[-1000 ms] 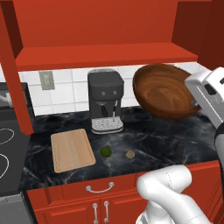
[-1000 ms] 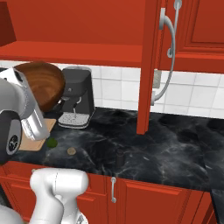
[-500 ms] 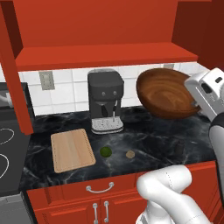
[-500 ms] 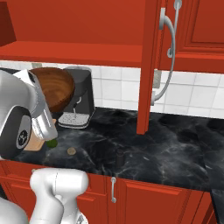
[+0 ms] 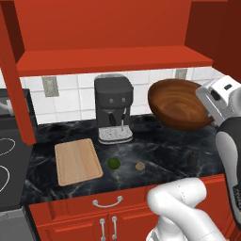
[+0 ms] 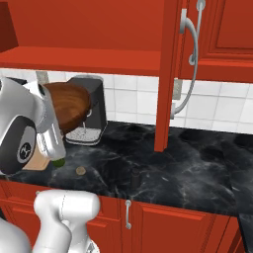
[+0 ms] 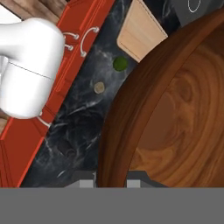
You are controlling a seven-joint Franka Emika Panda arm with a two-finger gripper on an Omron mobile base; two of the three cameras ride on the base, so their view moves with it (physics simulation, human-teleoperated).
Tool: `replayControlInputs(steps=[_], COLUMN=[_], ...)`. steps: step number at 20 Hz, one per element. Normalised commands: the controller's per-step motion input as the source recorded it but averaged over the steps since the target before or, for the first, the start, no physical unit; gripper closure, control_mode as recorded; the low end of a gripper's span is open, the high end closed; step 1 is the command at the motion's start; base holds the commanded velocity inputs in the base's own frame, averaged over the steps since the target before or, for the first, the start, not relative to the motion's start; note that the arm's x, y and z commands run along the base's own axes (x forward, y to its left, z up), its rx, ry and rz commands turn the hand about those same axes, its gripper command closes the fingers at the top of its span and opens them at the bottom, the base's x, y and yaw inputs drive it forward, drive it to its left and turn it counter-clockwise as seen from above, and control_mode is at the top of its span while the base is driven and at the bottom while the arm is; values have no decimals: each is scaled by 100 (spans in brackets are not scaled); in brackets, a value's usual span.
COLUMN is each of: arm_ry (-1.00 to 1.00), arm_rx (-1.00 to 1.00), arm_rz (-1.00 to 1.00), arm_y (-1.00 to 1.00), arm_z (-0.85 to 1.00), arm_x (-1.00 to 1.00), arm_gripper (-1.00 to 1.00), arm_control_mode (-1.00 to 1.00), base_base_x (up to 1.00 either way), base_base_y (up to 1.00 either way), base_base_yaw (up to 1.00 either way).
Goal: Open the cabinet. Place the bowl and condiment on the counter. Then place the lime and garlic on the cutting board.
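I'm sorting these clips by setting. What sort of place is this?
A rendered home kitchen, most likely: a black marble-patterned counter under red cabinets, a coffee machine against a white tiled wall, and a cutting board beside a stovetop.

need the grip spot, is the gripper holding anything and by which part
The gripper holds the wide dark brown wooden bowl by its rim, one finger on each side of the wall.
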Motion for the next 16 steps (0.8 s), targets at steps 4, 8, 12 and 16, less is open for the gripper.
replayControlInputs(steps=[4,8,12,16], arm_ry=[4,1,0,0], arm_rx=[1,5,7,6], arm_rz=[-9,-11,-12,-10], arm_y=[0,-1,-3,-4], arm_z=[0,0,-11,-22], arm_x=[0,0,0,1], arm_gripper=[100,100,100,100], arm_control_mode=[-100,-100,-100,-100], base_base_x=[0,0,0,0], base_base_y=[0,0,0,0], base_base_yaw=[0,0,0,0])
